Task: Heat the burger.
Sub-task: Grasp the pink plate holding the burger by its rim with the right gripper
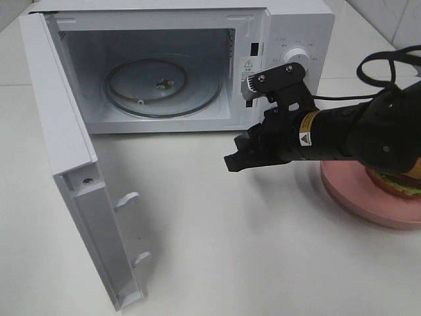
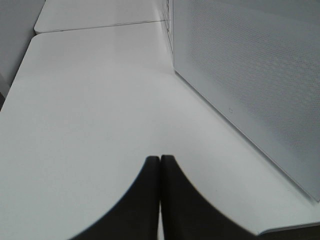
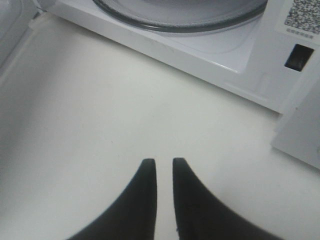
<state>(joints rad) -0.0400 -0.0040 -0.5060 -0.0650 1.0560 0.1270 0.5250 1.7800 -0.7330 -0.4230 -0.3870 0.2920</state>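
The burger (image 1: 395, 181) lies on a round pink plate (image 1: 355, 194) at the table's right edge. My right arm hides most of it, so only a strip of bun and green lettuce shows. The right gripper (image 1: 233, 161) hovers over the table just in front of the open microwave (image 1: 289, 33), left of the plate. In the right wrist view its fingertips (image 3: 164, 161) stand a narrow gap apart with nothing between them. The left gripper (image 2: 160, 157) appears only in the left wrist view, shut and empty over bare table.
The microwave door (image 1: 59, 131) swings out to the left, reaching toward the table's front. A glass turntable (image 1: 161, 85) lies inside the cavity, and its rim (image 3: 180, 15) shows in the right wrist view. The microwave's open door stands beside the left gripper.
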